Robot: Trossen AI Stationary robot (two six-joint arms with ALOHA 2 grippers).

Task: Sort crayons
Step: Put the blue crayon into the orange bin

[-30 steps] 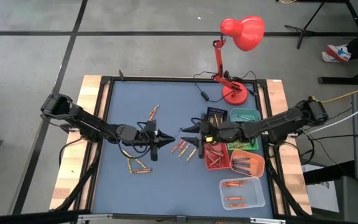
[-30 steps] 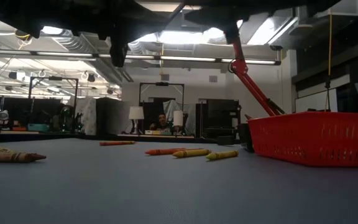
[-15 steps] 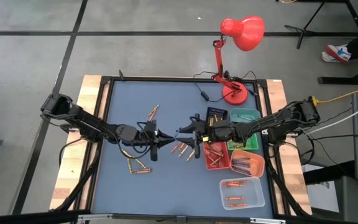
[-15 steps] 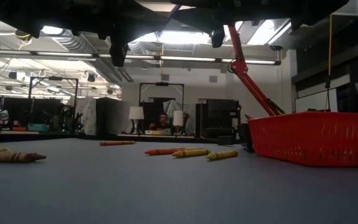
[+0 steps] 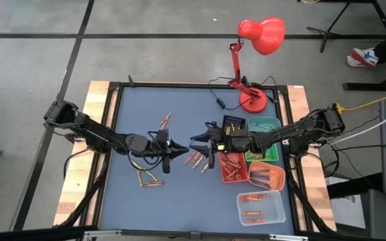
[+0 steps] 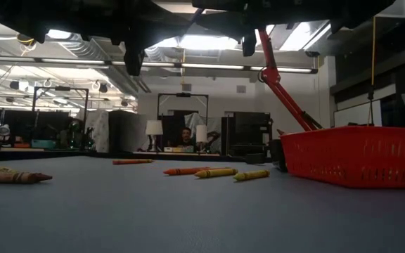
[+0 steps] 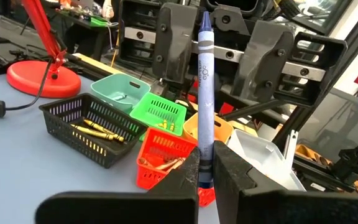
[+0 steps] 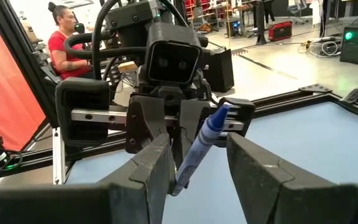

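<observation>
Left hand (image 5: 179,151) grips blue crayon (image 7: 204,93); right hand (image 5: 200,142), spread, should centre around it before clamping.

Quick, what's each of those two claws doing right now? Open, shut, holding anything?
Left gripper: shut on the blue crayon, held out toward the other arm.
Right gripper: open, its fingers either side of that crayon's tip, not yet closed.

loose crayons (image 5: 194,159) clutter table (image 5: 179,201) beneath facing jaws.
</observation>
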